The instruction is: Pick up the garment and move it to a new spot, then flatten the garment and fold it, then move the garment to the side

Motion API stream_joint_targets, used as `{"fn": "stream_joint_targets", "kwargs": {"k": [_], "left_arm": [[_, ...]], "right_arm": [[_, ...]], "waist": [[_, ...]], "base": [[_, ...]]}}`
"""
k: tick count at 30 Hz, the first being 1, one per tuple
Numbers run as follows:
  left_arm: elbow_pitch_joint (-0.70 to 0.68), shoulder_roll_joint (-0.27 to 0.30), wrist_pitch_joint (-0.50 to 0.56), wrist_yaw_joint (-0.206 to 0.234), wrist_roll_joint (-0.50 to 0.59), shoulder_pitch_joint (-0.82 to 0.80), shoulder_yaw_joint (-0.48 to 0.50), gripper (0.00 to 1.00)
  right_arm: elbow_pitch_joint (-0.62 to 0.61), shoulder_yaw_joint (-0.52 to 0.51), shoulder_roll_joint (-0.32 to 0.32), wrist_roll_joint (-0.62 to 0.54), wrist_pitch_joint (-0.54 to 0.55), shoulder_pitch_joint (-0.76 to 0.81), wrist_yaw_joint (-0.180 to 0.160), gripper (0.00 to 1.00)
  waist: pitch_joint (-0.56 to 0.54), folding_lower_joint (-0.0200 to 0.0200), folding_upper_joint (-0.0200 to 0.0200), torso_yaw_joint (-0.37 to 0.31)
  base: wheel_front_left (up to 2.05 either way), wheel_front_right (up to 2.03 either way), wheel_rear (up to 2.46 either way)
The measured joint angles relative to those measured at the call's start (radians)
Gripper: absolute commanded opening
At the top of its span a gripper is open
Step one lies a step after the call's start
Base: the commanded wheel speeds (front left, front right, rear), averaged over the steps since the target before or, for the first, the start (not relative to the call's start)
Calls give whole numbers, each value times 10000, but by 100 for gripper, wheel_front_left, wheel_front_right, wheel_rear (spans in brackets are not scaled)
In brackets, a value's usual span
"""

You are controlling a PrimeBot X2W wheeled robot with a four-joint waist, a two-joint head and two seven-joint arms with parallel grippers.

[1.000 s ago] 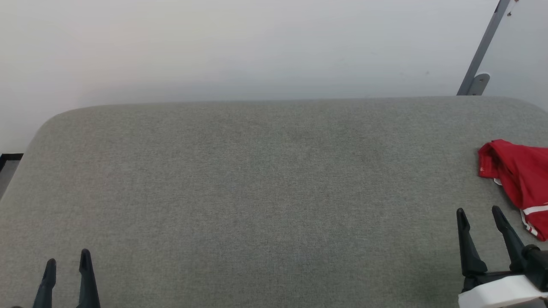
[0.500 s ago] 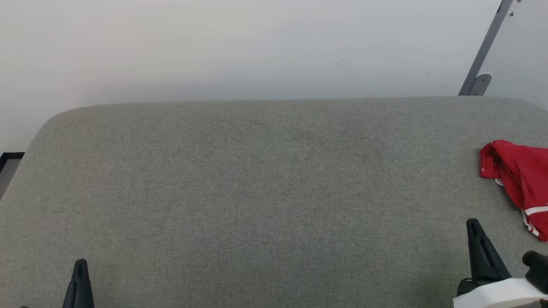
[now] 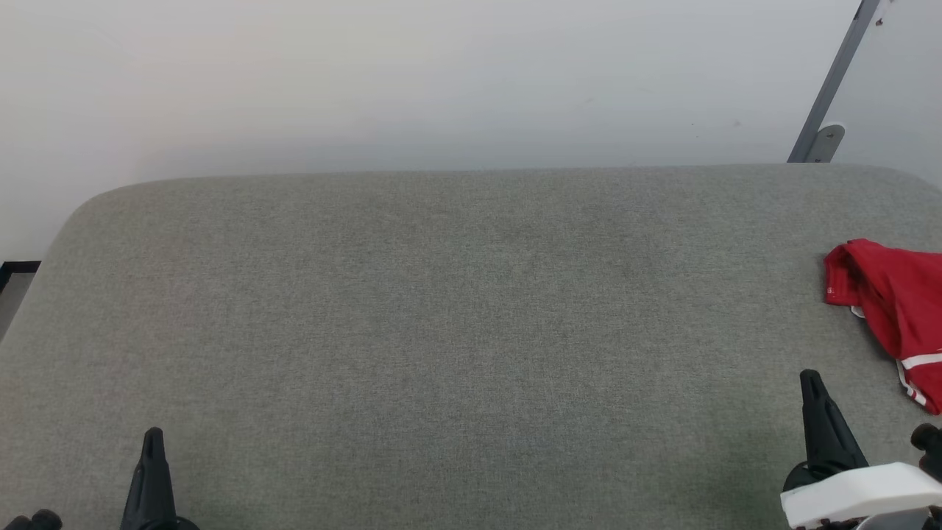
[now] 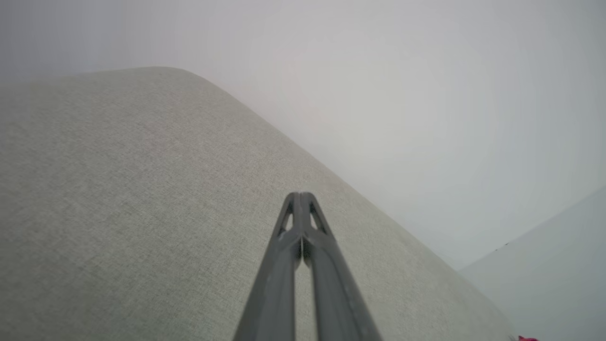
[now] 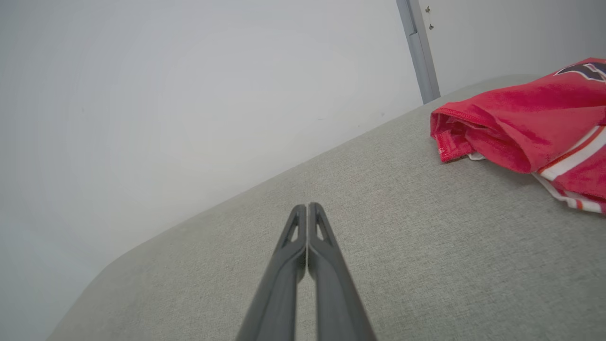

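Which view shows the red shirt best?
The right wrist view: the shirt lies close, bunched, with folds, striped trim and some dark lettering visible. The head view cuts it off at the right edge; the left wrist view catches a tiny red speck at its bottom corner.

Soft, even, fairly bright light falls from above, with no glare. In the head view the grey surface (image 3: pixel 471 309) shows its weave sharply, and the garment (image 3: pixel 894 302) casts only a thin, faint shadow at its edge. The white wall (image 3: pixel 368 73) looks flat, tinged pink at its left. Both wrist views curve the surface's far edge; in the left one the far fabric turns hazy and the corners darken
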Motion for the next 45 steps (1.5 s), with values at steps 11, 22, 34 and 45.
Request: {"fn": "stream_joint_targets", "kwargs": {"k": [11, 22, 34, 45], "left_arm": [[201, -111, 403, 0, -1336, -389, -63, 0], [382, -178, 784, 0, -2476, -720, -134, 0], [564, -253, 1124, 0, -3570, -1065, -203, 0], [713, -357, 1448, 0, -4554, -1357, -263, 0]], "right_arm": [[67, -75, 121, 1526, 401, -245, -2, 0], [121, -146, 247, 2894, 773, -461, -2, 0], [192, -192, 353, 4232, 1122, -651, -2, 0], [295, -222, 441, 5319, 1430, -792, -2, 0]], "waist": [[24, 0, 0, -9], [48, 0, 0, -18], [74, 0, 0, -28], [98, 1, 0, -37]], "base": [[0, 0, 0], [0, 0, 0], [0, 0, 0], [0, 0, 0]]}}
